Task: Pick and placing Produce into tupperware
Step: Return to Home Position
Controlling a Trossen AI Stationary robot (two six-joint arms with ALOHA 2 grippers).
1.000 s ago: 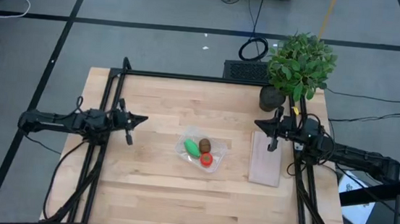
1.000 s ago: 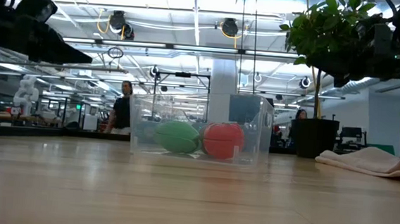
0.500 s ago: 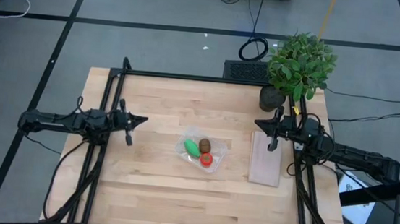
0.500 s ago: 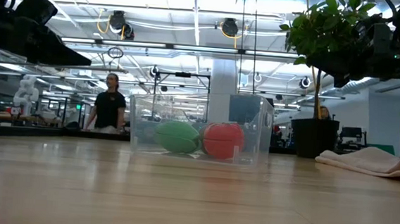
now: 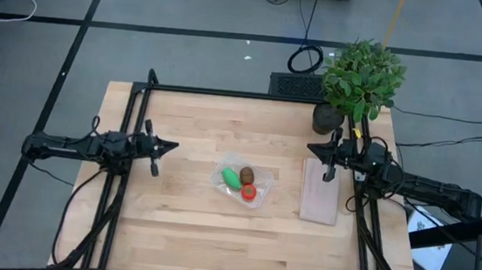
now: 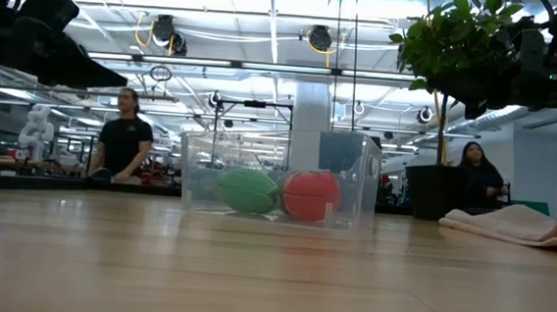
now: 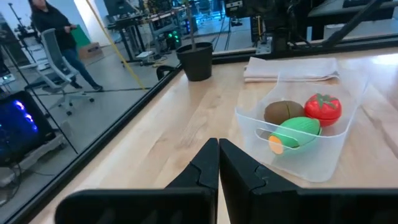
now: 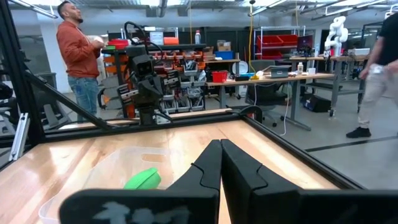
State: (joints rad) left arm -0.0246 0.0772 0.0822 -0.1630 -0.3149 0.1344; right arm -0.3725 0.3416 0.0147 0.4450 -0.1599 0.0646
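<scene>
Mid-table, the filled tub (image 5: 260, 199) lies three o'clock from the left gripper (image 5: 163, 148), eight o'clock from the right gripper (image 5: 317, 150); both pinched closed, empty.

Tupperware (image 7: 314, 169) clear; kiwi (image 7: 283, 112) brown; tomato (image 7: 323, 109) red; oblong piece (image 7: 300, 129) bright green; table (image 5: 180, 226) pale wood.

high: overhead, straight down, far | low: level, close-in | wrists: facing inward, oblique — all share the tupperware (image 5: 243, 186)
</scene>
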